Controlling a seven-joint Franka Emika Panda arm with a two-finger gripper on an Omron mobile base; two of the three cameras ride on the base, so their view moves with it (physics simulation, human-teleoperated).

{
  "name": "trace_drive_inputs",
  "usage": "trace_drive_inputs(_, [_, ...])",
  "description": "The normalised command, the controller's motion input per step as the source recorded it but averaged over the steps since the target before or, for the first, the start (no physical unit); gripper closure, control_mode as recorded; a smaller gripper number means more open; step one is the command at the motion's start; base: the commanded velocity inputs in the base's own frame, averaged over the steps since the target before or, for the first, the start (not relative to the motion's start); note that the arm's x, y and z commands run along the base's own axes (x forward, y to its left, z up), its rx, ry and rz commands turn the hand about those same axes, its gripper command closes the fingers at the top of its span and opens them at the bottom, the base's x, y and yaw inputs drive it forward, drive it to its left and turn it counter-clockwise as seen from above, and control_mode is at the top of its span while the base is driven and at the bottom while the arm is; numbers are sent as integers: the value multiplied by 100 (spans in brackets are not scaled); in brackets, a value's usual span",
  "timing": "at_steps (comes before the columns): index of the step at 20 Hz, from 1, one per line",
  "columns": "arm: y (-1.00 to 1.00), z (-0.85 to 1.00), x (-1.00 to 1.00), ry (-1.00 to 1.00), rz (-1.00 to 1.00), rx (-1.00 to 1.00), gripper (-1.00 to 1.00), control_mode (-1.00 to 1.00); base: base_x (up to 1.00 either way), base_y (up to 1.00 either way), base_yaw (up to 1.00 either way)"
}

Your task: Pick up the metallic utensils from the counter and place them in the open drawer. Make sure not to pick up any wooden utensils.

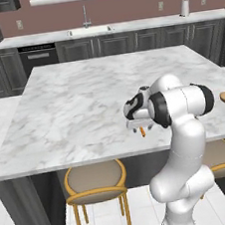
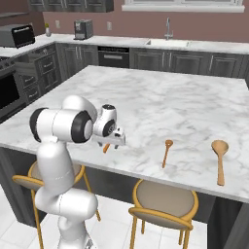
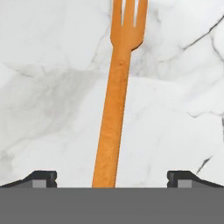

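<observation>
Our gripper [image 3: 112, 179] is spread wide and empty, hanging right over the all-orange fork [image 3: 114, 109] on the counter [image 1: 73, 104]. That's wood, so not ours to grab; no silver-bladed utensil visible.

A white marble counter [image 2: 160, 104] carries a wooden fork [image 3: 114, 100] and two wooden spoons [image 2: 220, 158].

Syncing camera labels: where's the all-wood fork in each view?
Left base view: wooden fork, orange tip poking out under the end effector, near the counter front edge.
Right base view: fork below the end effector, left of centre.
Hand view: fork runs up the centre.
Shared landmark: the end effector.
</observation>
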Motion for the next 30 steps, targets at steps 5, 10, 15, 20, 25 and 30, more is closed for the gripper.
trace_drive_inputs(5, [0,-34,2,0,0,0,-100,-100,0,0,0])
trace_drive_inputs(10, [0,-15,0,1,0,0,-100,-100,0,0,0])
trace_drive_inputs(15, [0,0,0,1,0,0,100,-100,0,0,0])
trace_drive_inputs(20, [0,0,0,0,0,0,100,-100,0,0,0])
trace_drive_inputs(25, [0,29,-1,0,0,0,100,-100,0,0,0])
trace_drive_inputs(30, [0,94,-11,0,0,2,100,-100,0,0,0])
